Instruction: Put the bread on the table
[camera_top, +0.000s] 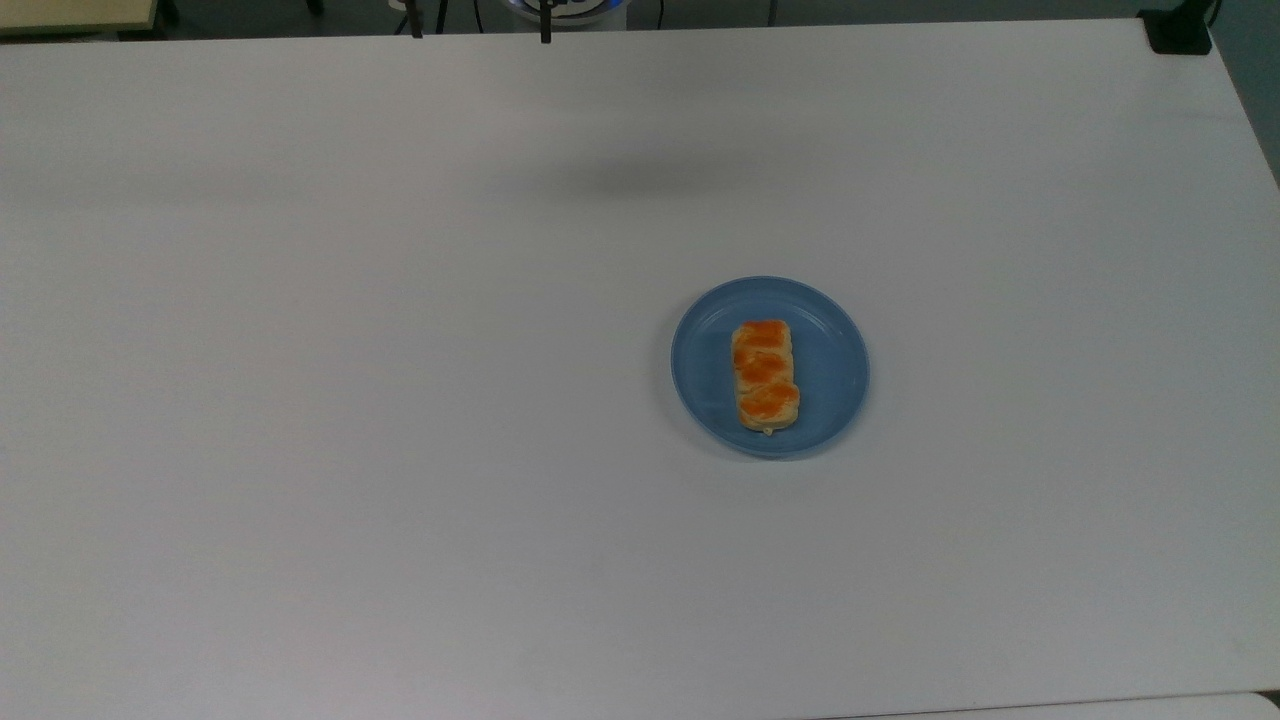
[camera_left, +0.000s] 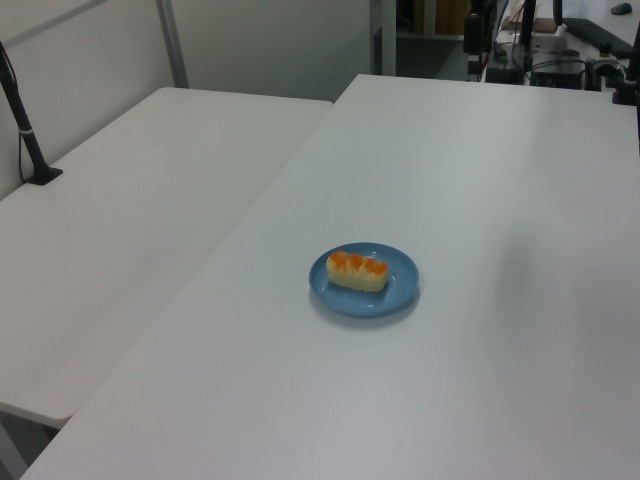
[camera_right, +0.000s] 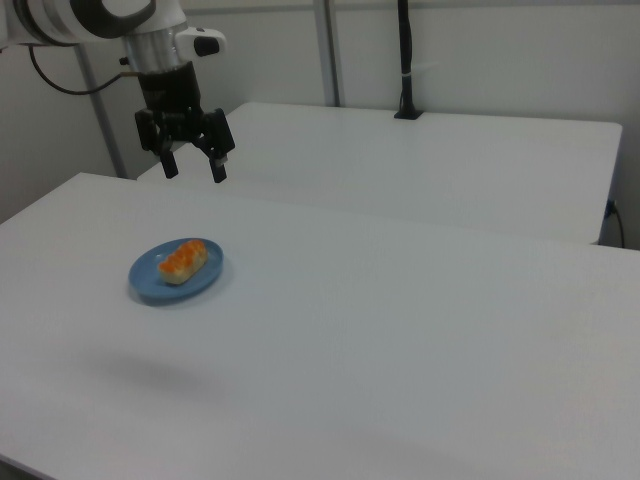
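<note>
We see oblong glazed bread (camera_top: 766, 376) lengthwise top-to-bottom in top view on round blue plate (camera_top: 830, 340); matte white counter (camera_top: 400, 400); hand (camera_right: 193, 172) released, raised.

1. The top view is looking steeply down from above onto the table (camera_top: 400, 400), its far edge lying along the picture's top.
2. The left view is looking from a raised spot near one table (camera_left: 520, 200) corner, slanting along its length.
3. The right view is facing across the table (camera_right: 400, 330) from the opposite side, lower and nearer.
4. All three are sharing the blue plate (camera_top: 830, 380) (camera_left: 400, 290) (camera_right: 145, 285).
</note>
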